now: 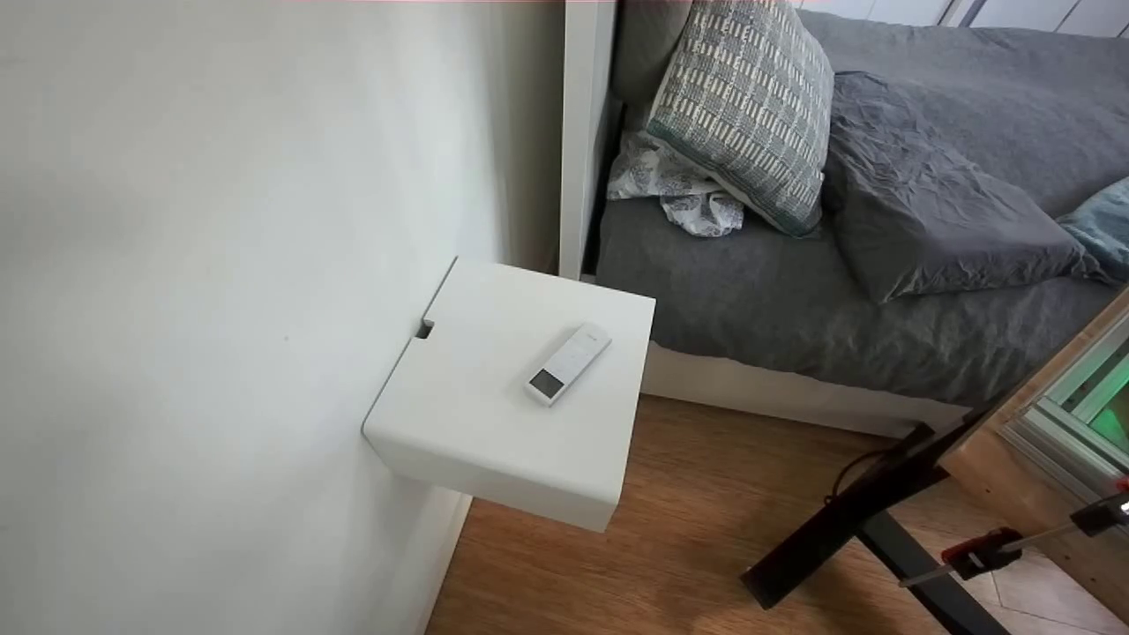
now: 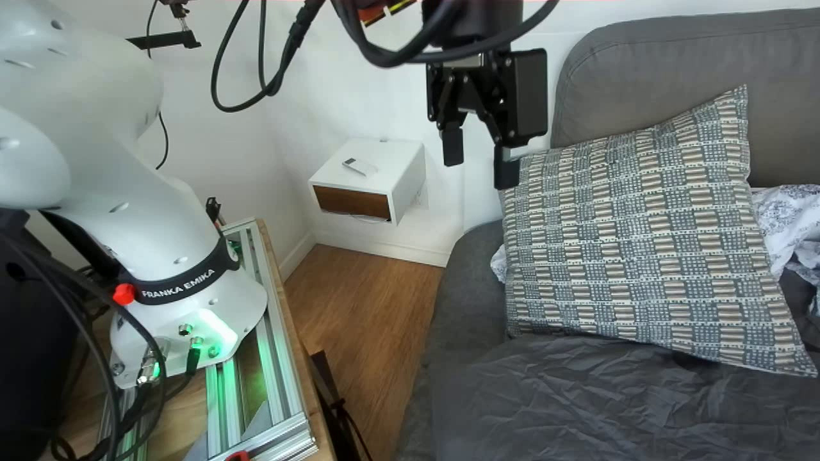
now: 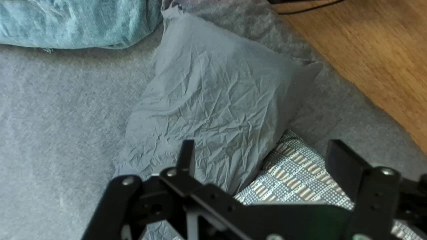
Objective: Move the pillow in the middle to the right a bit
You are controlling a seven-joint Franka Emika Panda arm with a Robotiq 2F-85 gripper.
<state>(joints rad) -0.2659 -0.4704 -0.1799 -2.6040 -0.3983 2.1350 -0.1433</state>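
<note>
The middle pillow is plain grey and wrinkled (image 1: 944,203). It lies flat on the bed between a patterned pillow (image 1: 750,115) and a teal pillow (image 1: 1107,220). The grey pillow also shows in an exterior view at the bottom (image 2: 615,403) and in the wrist view (image 3: 213,96). The patterned pillow leans on the headboard, and its corner (image 3: 297,176) touches the grey pillow. My gripper (image 2: 480,163) is open and empty, high above the bed near the patterned pillow's upper corner. In the wrist view its fingers (image 3: 262,145) are wide apart over both pillows' meeting edges.
A white wall shelf (image 1: 494,423) with a remote (image 1: 569,363) on it stands beside the bed. The grey headboard (image 2: 692,57) rises behind the patterned pillow. A white printed cloth (image 2: 791,218) lies by that pillow. The wooden robot table (image 2: 282,346) stands beside the bed.
</note>
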